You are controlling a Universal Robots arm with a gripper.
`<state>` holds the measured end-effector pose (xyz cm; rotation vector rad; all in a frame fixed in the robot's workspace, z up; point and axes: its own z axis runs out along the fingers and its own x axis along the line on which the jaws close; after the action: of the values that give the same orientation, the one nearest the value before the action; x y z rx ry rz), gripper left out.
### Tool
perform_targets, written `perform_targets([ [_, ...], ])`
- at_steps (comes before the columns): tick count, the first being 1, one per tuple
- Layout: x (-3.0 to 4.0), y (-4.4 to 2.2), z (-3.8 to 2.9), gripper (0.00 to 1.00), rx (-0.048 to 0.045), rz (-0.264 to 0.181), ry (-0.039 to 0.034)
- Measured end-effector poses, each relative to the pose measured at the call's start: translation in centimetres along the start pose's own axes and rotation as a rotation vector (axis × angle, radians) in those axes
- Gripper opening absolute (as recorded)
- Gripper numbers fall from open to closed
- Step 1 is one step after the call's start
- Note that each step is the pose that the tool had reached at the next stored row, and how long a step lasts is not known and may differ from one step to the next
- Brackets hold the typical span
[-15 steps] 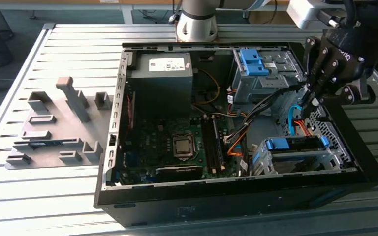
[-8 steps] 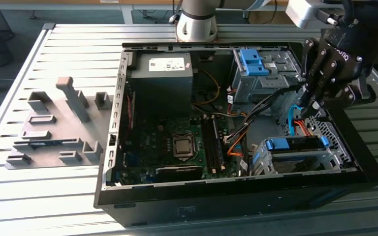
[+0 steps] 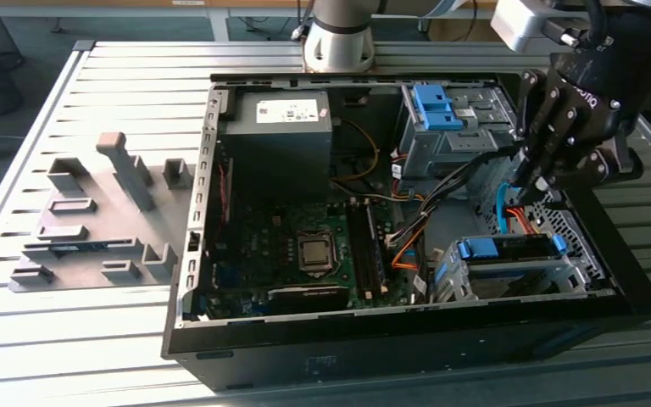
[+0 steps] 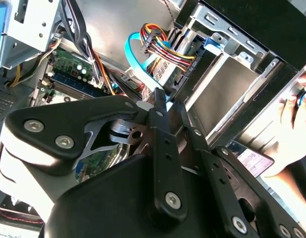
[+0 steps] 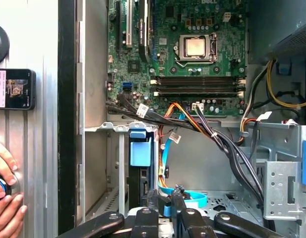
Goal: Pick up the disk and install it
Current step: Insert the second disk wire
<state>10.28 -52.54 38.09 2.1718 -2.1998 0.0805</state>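
While black robot gripper [image 3: 525,182] hangs slightly open, nothing visible between pads, just above grey metal drive cage [image 3: 518,280], silver hard drive in blue plastic carrier frame [image 3: 507,248] appears seated in cage top. Judged: stiff, fairly heavy, shock-sensitive, slick faces; take by long carrier edges. Silver body mostly hidden inside cage. Light-blue flat cable [image 5: 192,199] beside cage clutters fingertips.

A black open computer case [image 3: 631,297] lies on a pale grey slatted metal table [image 3: 111,339], holding a green circuit board [image 5: 192,29] and a dark grey power-supply box with a white label [image 3: 278,127]. Light blue flat cables [image 5: 192,199], bundled orange, yellow and red wires [image 4: 162,47] and bright blue plastic drive-bay latches [image 3: 433,106] stand out against silver metal bays [image 5: 276,163]. The black metal gripper [image 3: 525,188] hangs at the exterior view's right.
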Motion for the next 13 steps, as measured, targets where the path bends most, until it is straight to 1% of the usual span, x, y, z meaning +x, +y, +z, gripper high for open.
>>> perform_targets([
  [2, -0.05, -0.01, 0.13, 0.25, -0.0004, 0.000, 0.0020],
  [4, -0.11, -0.01, 0.25, 0.25, -0.0005, 0.000, 0.0062],
  [5, -0.12, -0.01, 0.32, 0.25, -0.0004, 0.000, 0.0094],
  [7, -0.13, -0.02, 0.46, 0.24, -0.0002, 0.000, 0.0183],
  [8, -0.13, -0.02, 0.54, 0.17, -0.0002, 0.000, 0.0234],
  [11, -0.16, -0.01, 0.77, 0.16, 0.0000, 0.000, 0.0364],
  [13, -0.16, -0.01, 0.78, 0.16, 0.0000, 0.000, 0.0372],
])
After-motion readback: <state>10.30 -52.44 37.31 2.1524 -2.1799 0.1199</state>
